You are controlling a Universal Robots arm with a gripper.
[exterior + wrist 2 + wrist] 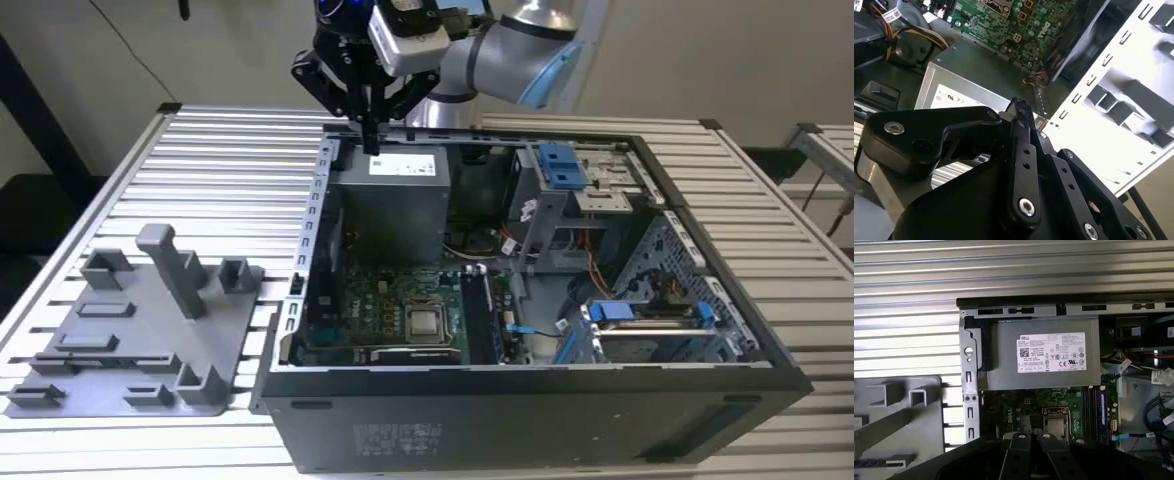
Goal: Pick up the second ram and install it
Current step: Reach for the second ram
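Note:
My gripper (372, 145) hangs above the back rim of the open computer case (307, 300), over the grey power supply (390, 195). Its black fingers (1021, 109) are pressed together with nothing visible between them. In the first wrist view a narrow dark bluish strip (879, 462) lies in the grey fixture (899, 440) beside the case; it looks like the second ram, well away from my gripper. Bluish strips (1102, 415) run along the memory slots next to the processor socket (1055, 426). I cannot tell whether a board stands in them.
The grey fixture (134, 340), with a tall post (171, 265) and several holders, sits on the slatted table (227, 170) at the exterior view's left of the case. Inside the case are blue drive-cage clips (561, 165), cables (587, 260) and the green motherboard (400, 300).

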